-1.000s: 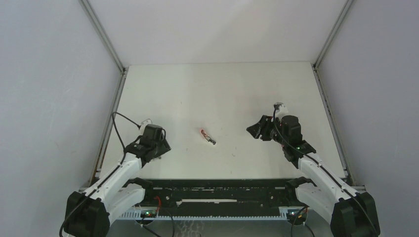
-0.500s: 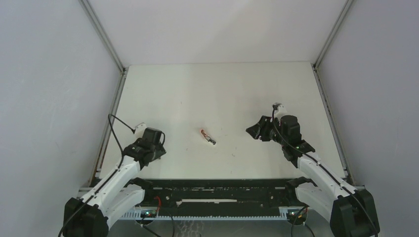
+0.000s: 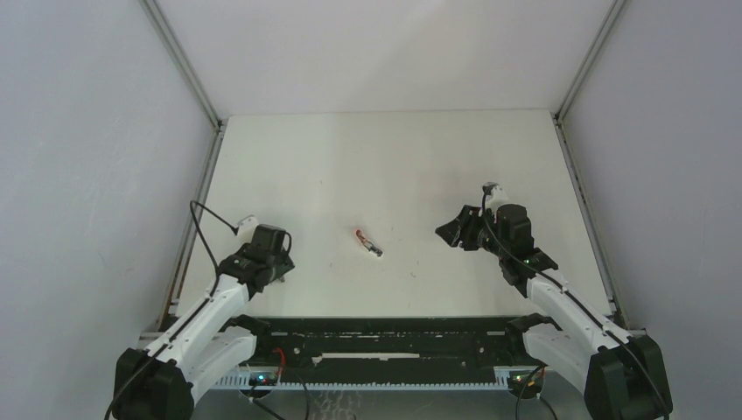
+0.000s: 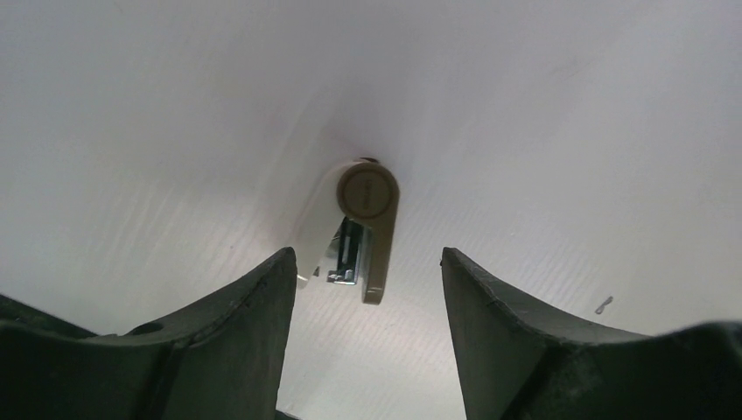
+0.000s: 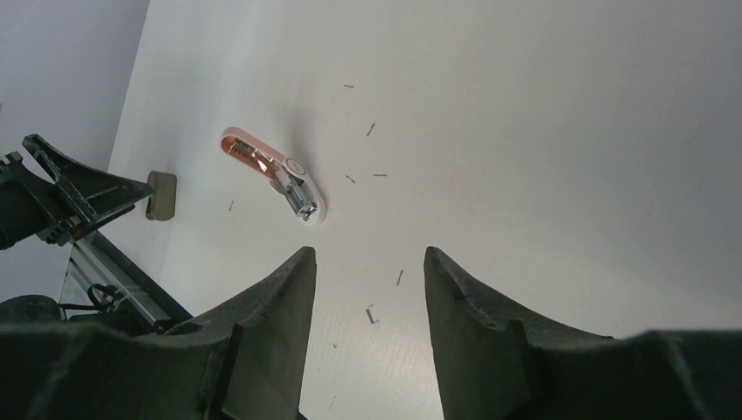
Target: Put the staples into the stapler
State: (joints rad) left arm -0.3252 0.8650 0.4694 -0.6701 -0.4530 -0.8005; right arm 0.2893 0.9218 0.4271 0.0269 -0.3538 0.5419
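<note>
The stapler (image 3: 368, 242) lies open in the middle of the table, with a pink-red top and a dark metallic end. In the right wrist view it (image 5: 273, 175) is ahead and to the left. A second small stapler, with a beige side and silvery metal, lies on the table just beyond my left fingertips; it also shows in the right wrist view (image 5: 162, 194). My left gripper (image 4: 367, 255) (image 3: 276, 269) is open and low over it, not touching. My right gripper (image 5: 368, 252) (image 3: 448, 232) is open and empty, right of the stapler.
Several loose single staples (image 5: 372, 315) are scattered on the white table around the stapler, and one (image 4: 604, 304) lies right of my left gripper. A black rail (image 3: 376, 337) runs along the near edge. Grey walls enclose the left, right and back.
My left gripper has drawn back a little towards the near left edge. The right arm and the stapler have not moved.
</note>
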